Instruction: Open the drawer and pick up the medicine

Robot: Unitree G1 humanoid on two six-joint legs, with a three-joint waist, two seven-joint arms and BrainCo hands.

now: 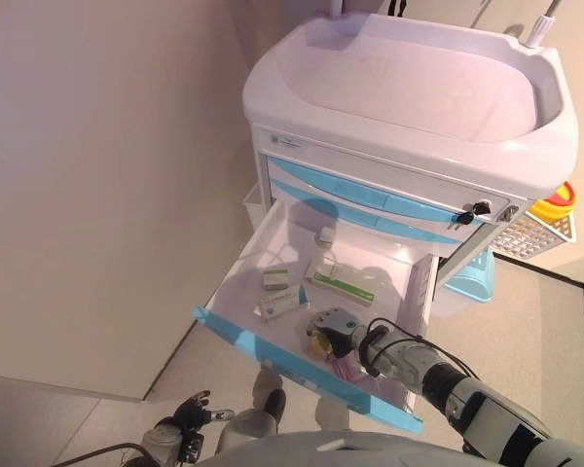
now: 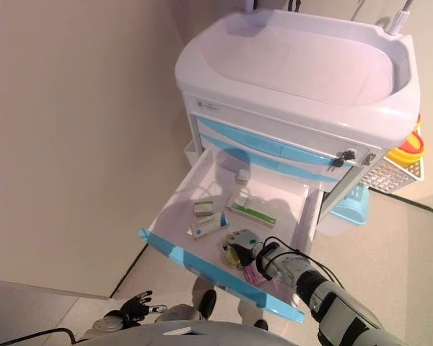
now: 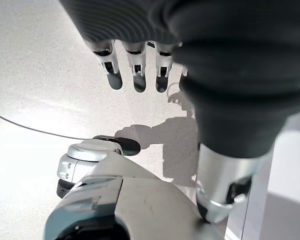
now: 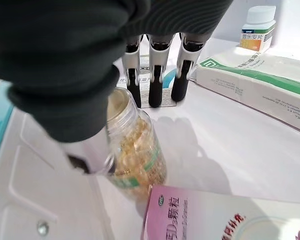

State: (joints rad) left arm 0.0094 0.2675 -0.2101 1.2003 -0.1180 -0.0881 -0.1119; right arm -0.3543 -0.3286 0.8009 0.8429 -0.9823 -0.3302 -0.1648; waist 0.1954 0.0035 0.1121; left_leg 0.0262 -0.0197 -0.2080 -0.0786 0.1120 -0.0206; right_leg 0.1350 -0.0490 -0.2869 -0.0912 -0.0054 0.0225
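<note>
The cart's lowest drawer (image 1: 273, 243) stands pulled out, with a blue front (image 1: 263, 352). Inside lie a clear bottle of yellow capsules (image 1: 320, 342), a pink packet (image 1: 346, 368), a long white-and-green box (image 1: 339, 282), two small boxes (image 1: 280, 305) and a small white bottle (image 1: 325, 235). My right hand (image 1: 339, 326) is in the drawer, right over the capsule bottle (image 4: 137, 150). Its fingers (image 4: 160, 75) are straight and reach past the bottle towards a small box; the thumb is beside the bottle. My left hand (image 1: 190, 413) hangs beside my body, with its fingers (image 3: 135, 70) relaxed and empty.
The white cart (image 1: 419, 88) has a tray-shaped top and two shut blue-fronted drawers above the open one. A white wire basket with a yellow container (image 1: 545, 219) and a blue bin (image 1: 472, 277) hang at its right side. A wall runs along the left.
</note>
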